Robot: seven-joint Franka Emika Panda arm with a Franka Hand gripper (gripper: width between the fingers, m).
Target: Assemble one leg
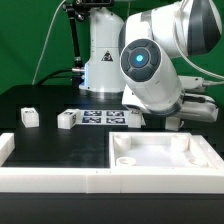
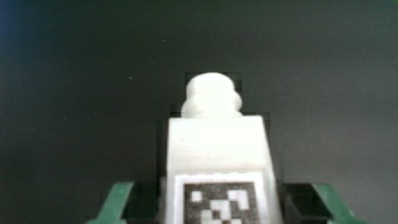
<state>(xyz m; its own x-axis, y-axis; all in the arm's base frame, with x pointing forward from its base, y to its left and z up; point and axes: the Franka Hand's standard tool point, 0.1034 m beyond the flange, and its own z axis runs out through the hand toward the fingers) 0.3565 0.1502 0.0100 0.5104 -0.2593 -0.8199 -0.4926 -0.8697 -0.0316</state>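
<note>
Black table point(image 1: 40, 140), green backdrop behind, base of the arm point(image 1: 150, 70) at the far side. Nearest the exterior camera: a low white rail point(image 1: 50, 175) along the front edge. Just behind it, on the exterior view's right, the square piece point(image 1: 170, 152) lies flat with its raised rim up; several round sockets show in the corners and look empty, with no leg standing in any part of the piece that is visible. Further back the bulk of the arm reaches in on the right, and the gripper can be partly made out just under it in this view. Beyond that, on the exterior view's left, two loose legs point(image 1: 28, 117) point(image 1: 67, 120) rest on the table, apart from each other, the second just beside the marker board point(image 1: 105, 118). Wrist view: gripper point(image 2: 217, 205) clenched on one leg point(image 2: 217, 150), green fingers point(image 2: 121, 200) on either side of it, tag point(image 2: 222, 200) facing the camera, rounded peg point(image 2: 214, 95) pointing away toward blurred dark table. Where this leg sits relative to the square piece: just behind it in the exterior view. Progress, as judged: leg gripped but not yet lifted; lifting, carrying to a socket, inserting and fixing the leg are left.
</note>
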